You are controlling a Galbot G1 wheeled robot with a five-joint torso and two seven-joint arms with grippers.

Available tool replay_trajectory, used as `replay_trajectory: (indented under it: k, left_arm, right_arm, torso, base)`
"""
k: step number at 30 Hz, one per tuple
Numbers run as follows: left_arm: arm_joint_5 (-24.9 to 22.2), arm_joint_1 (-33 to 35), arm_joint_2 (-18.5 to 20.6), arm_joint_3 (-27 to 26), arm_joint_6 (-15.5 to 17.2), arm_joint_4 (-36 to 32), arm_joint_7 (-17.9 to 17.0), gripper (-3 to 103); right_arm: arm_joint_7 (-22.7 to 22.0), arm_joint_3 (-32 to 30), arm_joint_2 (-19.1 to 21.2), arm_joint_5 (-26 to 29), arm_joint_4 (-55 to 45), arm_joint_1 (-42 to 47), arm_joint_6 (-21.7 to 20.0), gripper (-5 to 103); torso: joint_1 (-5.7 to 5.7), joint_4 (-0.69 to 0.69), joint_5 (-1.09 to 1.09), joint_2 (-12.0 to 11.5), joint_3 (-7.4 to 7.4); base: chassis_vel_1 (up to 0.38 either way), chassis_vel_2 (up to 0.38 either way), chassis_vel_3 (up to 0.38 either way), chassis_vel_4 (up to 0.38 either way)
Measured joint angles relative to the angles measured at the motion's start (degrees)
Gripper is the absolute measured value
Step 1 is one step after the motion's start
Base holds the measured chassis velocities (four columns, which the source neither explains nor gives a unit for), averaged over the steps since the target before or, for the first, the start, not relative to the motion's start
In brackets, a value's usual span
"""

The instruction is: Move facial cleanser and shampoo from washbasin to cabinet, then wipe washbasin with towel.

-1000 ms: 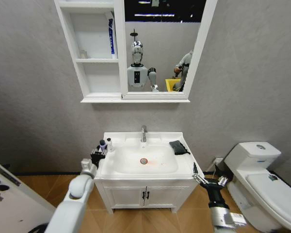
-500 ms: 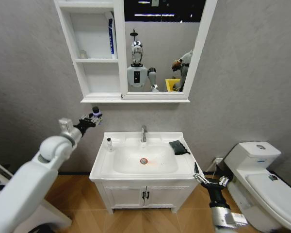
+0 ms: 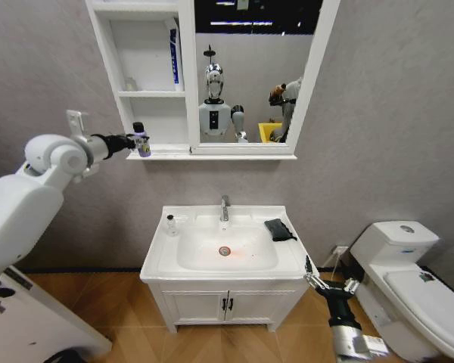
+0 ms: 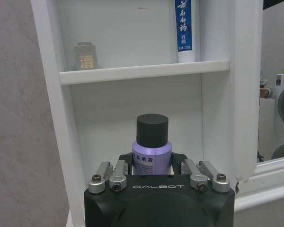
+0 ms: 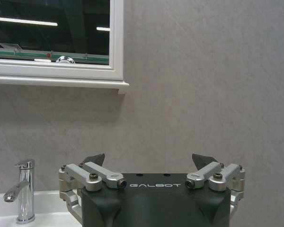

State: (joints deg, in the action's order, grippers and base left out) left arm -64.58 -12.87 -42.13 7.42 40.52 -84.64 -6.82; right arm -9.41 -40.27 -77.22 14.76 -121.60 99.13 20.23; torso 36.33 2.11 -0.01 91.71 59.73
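**Lavender bottle held at the cabinet's lowest shelf**

The left gripper (image 3: 134,140) pinches a small lavender bottle (image 3: 141,141) with a black cap, upright, just at the open bottom shelf of the white cabinet (image 3: 109,53). Below, a small clear bottle (image 3: 169,224) stands on the washbasin (image 3: 212,265) rim; the dark folded towel (image 3: 279,229) lies right of the faucet (image 3: 225,207). The right gripper (image 3: 329,285) hangs spread wide beside the vanity.
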Motion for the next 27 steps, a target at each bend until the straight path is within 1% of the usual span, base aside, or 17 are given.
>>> replay_trajectory:
  k: [2, 3, 4, 5, 6, 7, 9, 10, 13, 14, 16, 18, 20, 24, 27]
  left_arm:
    - [1.1, -3.58, -2.59, 2.89, 0.38, 4.53, 0.2, 42]
    - [2.37, -5.14, -3.98, 4.35, 0.4, 7.07, 0.86, 42]
    - [2.37, -5.14, -3.98, 4.35, 0.4, 7.07, 0.86, 42]
    - [3.9, -6.34, -5.17, 5.5, 0.31, 9.45, 1.63, 42]
    - [5.55, -7.58, -7.09, 6.63, -0.06, 12.54, 2.28, 42]
    - [5.55, -7.58, -7.09, 6.63, -0.06, 12.54, 2.28, 42]
    - [7.06, -8.77, -9.96, 7.44, -0.66, 16.51, 2.64, 42]
    - [7.06, -8.77, -9.96, 7.44, -0.66, 16.51, 2.64, 42]
    - [9.77, -9.67, -14.0, 7.77, -1.84, 21.33, 3.34, 42]
    - [9.77, -9.67, -14.0, 7.77, -1.84, 21.33, 3.34, 42]
    - [11.25, -9.99, -15.47, 7.63, -2.34, 23.32, 3.47, 42]
    - [11.83, -10.17, -15.97, 7.46, -2.53, 24.13, 3.55, 42]
    - [12.69, -10.42, -16.73, 7.01, -2.76, 25.41, 3.57, 42]
    - [14.5, -10.27, -17.22, 6.51, -3.42, 26.84, 3.63, 42]
    - [15.02, -9.38, -16.99, 5.63, -3.5, 27.04, 3.6, 42]
  right_arm:
    - [0.06, -0.18, 0.05, 0.27, 0.4, 0.32, 0.5, 100]
    - [0.06, -0.34, 0.13, 0.53, 0.58, 0.39, 0.64, 100]
    - [0.06, -0.34, 0.13, 0.53, 0.58, 0.39, 0.64, 100]
    - [0.05, -0.47, 0.2, 0.75, 0.67, 0.39, 0.71, 100]
    - [-0.02, -0.69, 0.29, 1.05, 0.77, 0.35, 0.76, 100]
    - [-0.02, -0.69, 0.29, 1.05, 0.77, 0.35, 0.76, 100]
    - [-0.11, -1.04, 0.38, 1.66, 0.86, 0.34, 0.89, 100]
    - [-0.11, -1.04, 0.38, 1.66, 0.86, 0.34, 0.89, 100]
    - [-0.14, -1.46, 0.44, 2.22, 1.54, 0.71, 1.61, 100]
    - [-0.14, -1.46, 0.44, 2.22, 1.54, 0.71, 1.61, 100]
    - [-0.15, -1.68, 0.6, 2.69, 1.82, 1.11, 2.02, 100]
    - [-0.15, -1.8, 0.67, 2.9, 1.99, 1.22, 2.21, 100]
    - [-0.16, -1.96, 0.72, 3.11, 2.24, 1.21, 2.44, 100]
    - [-0.21, -2.24, 0.79, 3.5, 2.48, 0.87, 2.48, 100]
    - [-0.25, -2.44, 0.84, 3.75, 2.51, 0.67, 2.47, 100]
  torso:
    - [0.0, 0.0, 0.02, 0.0, 0.0]
    - [0.0, 0.01, 0.02, 0.0, 0.0]
    - [0.0, 0.01, 0.02, 0.0, 0.0]
    - [0.0, 0.0, 0.02, 0.0, 0.0]
    - [0.0, 0.02, 0.01, 0.0, 0.0]
    - [0.0, 0.02, 0.01, 0.0, 0.0]
    - [0.01, 0.0, 0.01, -0.01, 0.0]
    - [0.01, 0.0, 0.01, -0.01, 0.0]
    - [0.01, 0.0, 0.02, 0.0, 0.0]
    - [0.01, 0.0, 0.02, 0.0, 0.0]
    - [0.0, 0.0, 0.01, 0.0, 0.0]
    - [0.0, 0.0, 0.01, 0.0, 0.0]
    - [0.0, 0.02, 0.01, 0.0, 0.0]
    - [0.0, 0.01, 0.02, 0.0, -0.01]
    - [0.0, 0.01, 0.01, 0.0, -0.01]
  base:
    - [0.0, 0.0, 0.0, 0.0]
    - [0.0, 0.0, 0.0, 0.0]
    - [0.0, 0.0, 0.0, 0.0]
    - [0.0, 0.0, 0.0, 0.0]
    - [0.0, 0.0, 0.0, 0.0]
    - [0.0, 0.0, 0.0, 0.0]
    - [0.0, 0.0, 0.0, 0.0]
    - [0.0, 0.0, 0.0, 0.0]
    - [0.0, 0.0, 0.0, 0.0]
    - [0.0, 0.0, 0.0, 0.0]
    - [0.0, 0.0, 0.0, 0.0]
    - [0.0, 0.0, 0.0, 0.0]
    - [0.0, 0.0, 0.0, 0.0]
    - [0.0, 0.0, 0.0, 0.0]
    - [0.0, 0.0, 0.0, 0.0]
